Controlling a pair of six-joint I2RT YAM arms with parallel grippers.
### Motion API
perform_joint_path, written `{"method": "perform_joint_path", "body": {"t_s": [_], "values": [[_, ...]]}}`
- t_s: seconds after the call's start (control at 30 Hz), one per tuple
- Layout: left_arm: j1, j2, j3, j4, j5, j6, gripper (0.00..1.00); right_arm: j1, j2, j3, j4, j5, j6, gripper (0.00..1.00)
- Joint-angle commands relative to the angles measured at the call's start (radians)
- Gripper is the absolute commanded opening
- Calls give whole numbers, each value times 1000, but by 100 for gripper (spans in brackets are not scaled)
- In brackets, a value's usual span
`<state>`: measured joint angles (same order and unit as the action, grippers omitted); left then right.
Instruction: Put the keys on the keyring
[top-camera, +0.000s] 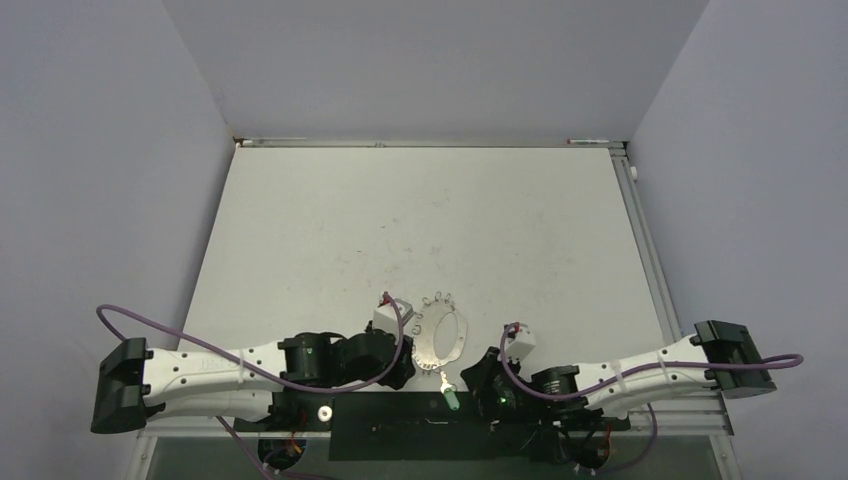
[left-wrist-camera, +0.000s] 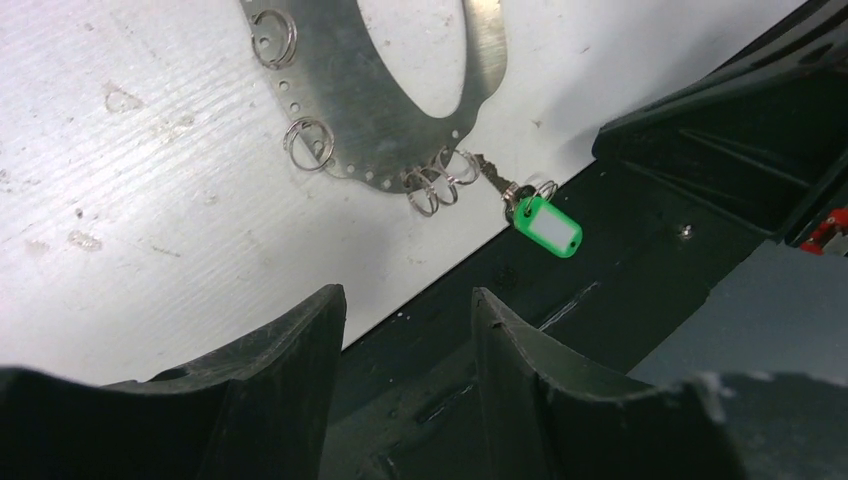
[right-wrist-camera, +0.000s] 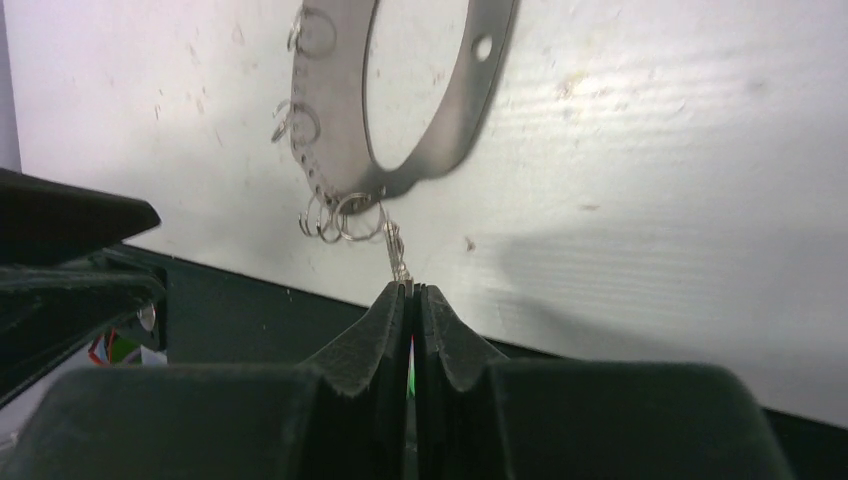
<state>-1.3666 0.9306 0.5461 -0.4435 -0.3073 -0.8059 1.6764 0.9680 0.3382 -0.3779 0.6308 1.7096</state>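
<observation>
Your arms close in on the keyring (left-wrist-camera: 350, 110), lying flat at the near edge of the white bench (top-camera: 400, 220).
Your left arm (top-camera: 220, 370) comes in from the left, and the left jaws stand apart with nothing between them. Your right arm (top-camera: 640, 372) comes in from the right, and the right jaws are pressed tight together. The green key (left-wrist-camera: 548, 228) lies at the bench edge, over the black strip (top-camera: 420, 425), with its metal shaft reaching the wire loops (left-wrist-camera: 433, 190) on the ring's near rim. From the right wrist the shaft shows just past the tips. You cannot tell whether they pinch it.
</observation>
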Motion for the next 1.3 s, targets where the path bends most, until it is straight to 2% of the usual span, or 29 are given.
{"method": "perform_joint_path", "body": {"t_s": [0.0,0.27,0.43,0.53,0.73,0.93,1.27], "values": [[-10,-18,-40,134,-6,-26,46,0,-87,61,-178,201,-16,5],[-31,19,-163,343,-74,-105,41,-7,-99,113,-283,246,-68,7],[-58,70,-206,499,-106,-93,39,-6,-19,145,-250,222,-137,45],[-79,111,-208,551,-127,-62,38,-6,18,165,-226,219,-184,56],[-117,180,-202,588,-196,-45,37,-7,46,204,-236,241,-221,57],[-136,272,-166,573,-240,-40,35,-7,15,193,-232,248,-228,53],[-153,348,-141,604,-263,-26,38,-9,-12,172,-217,241,-229,51]]}}
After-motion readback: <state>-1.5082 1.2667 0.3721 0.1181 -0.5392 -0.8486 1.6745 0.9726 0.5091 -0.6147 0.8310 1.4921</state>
